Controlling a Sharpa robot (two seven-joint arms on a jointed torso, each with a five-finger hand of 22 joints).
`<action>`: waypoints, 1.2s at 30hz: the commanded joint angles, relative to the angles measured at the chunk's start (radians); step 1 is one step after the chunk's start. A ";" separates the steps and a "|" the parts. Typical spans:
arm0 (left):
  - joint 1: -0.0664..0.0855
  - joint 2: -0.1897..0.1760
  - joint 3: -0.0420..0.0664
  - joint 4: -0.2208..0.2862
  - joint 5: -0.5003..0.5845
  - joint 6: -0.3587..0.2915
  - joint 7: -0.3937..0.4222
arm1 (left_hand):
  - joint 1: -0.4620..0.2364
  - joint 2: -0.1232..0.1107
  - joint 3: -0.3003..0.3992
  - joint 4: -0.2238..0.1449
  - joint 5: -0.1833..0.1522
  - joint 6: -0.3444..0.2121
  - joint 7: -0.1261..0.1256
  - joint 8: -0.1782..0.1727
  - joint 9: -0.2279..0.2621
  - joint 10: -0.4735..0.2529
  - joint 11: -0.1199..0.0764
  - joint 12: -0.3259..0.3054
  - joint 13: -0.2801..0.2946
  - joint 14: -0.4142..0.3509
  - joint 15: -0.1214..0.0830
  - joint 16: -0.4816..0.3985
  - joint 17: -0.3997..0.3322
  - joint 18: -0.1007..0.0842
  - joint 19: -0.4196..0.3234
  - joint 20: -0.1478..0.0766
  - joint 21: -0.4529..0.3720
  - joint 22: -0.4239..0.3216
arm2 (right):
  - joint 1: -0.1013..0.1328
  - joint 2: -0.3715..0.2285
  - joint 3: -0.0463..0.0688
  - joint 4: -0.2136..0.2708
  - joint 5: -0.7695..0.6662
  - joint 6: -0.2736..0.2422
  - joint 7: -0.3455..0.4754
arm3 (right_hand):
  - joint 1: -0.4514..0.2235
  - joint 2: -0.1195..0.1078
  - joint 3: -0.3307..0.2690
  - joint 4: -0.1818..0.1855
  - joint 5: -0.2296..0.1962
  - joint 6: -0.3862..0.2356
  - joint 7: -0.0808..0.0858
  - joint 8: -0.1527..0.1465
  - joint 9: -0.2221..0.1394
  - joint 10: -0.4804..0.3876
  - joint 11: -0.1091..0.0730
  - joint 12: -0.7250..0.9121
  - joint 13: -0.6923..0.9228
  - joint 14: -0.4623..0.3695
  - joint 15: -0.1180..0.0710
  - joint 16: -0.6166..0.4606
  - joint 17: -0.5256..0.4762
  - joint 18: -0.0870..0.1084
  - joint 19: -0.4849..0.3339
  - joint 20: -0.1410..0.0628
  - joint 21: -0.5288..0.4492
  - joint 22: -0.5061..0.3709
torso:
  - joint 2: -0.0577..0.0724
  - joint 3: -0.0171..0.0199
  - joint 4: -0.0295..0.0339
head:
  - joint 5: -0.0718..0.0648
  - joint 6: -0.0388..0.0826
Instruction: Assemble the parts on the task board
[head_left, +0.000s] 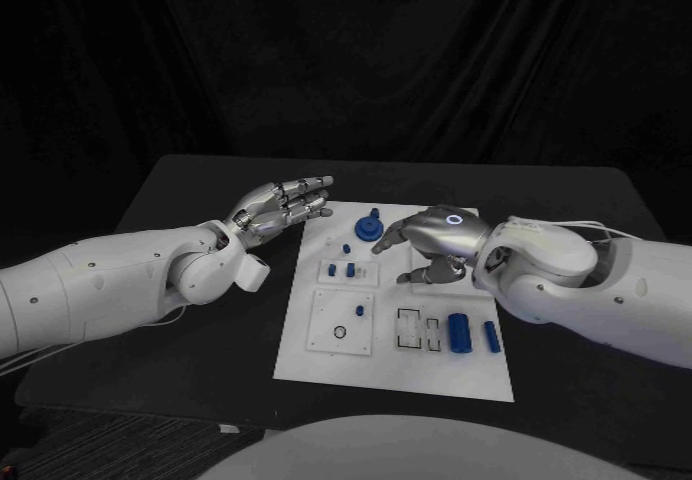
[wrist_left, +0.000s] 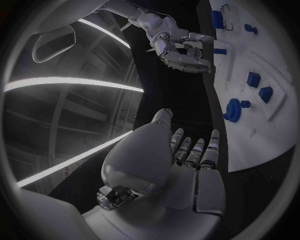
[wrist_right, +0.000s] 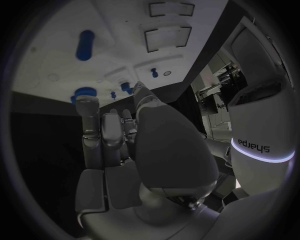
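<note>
Black table (head_left: 188, 330); white task board (head_left: 325, 360)

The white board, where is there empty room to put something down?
The white task board is bare along its near edge, below the two blue cylinders and the black ring. Its far end is crowded: the blue round gear, small blue pegs and the right hand.

Place: a robotics lab or test cell.
Backdrop: black curtain (head_left: 433, 70) hung close behind the surface.
Surface: black table (head_left: 202, 300) carrying a white task board (head_left: 389, 375).
Ceiling: long light strips (wrist_left: 69, 82) far above the left hand (wrist_left: 165, 175).
</note>
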 joint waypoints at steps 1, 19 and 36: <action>-0.001 0.000 0.001 0.002 0.006 0.005 0.009 | 0.011 -0.001 0.005 -0.001 0.004 0.004 0.005 0.005 0.002 0.000 -0.008 0.002 0.000 0.001 0.000 0.006 0.001 -0.008 0.006 -0.001 0.007 0.003 | 0.020 -0.035 0.000 0.013 -0.006 -0.045 -0.060 | -0.057 0.004 -0.003 0.005 -0.008 0.007 -0.003 -0.002 -0.003 0.011 0.002 0.004 -0.014 0.013 0.002 0.012 0.008 -0.009 0.013 0.001 0.023 0.088 | 0.000 -0.0001 0.0001 | -0.009 0.000; -0.006 0.004 0.001 -0.002 0.006 0.012 0.014 | -0.003 -0.001 0.003 0.011 -0.008 0.006 0.007 0.006 0.002 0.000 -0.005 0.002 0.000 0.004 0.004 0.010 0.002 -0.010 0.012 -0.001 0.009 0.003 | -0.021 -0.130 -0.001 -0.024 0.030 -0.023 -0.084 | -0.142 -0.035 -0.015 0.010 -0.052 -0.063 -0.051 -0.040 -0.025 0.047 0.005 -0.028 -0.088 0.040 0.008 0.020 0.002 -0.016 0.050 0.004 0.070 0.096 | -0.005 -0.0012 -0.0020 | -0.027 0.000; -0.010 0.003 0.001 -0.005 0.006 0.010 0.011 | 0.006 0.006 0.017 0.006 0.004 0.007 0.008 0.005 0.002 -0.001 -0.007 0.001 0.000 0.005 0.005 0.013 0.002 -0.013 0.017 -0.001 0.010 0.001 | -0.071 -0.098 -0.001 -0.053 0.052 -0.001 -0.040 | -0.159 -0.032 -0.074 0.010 -0.076 -0.073 -0.024 -0.040 -0.027 0.180 0.005 -0.118 -0.101 0.068 0.026 0.029 0.005 -0.025 0.084 0.020 0.127 0.106 | -0.002 -0.0006 -0.0001 | -0.025 0.000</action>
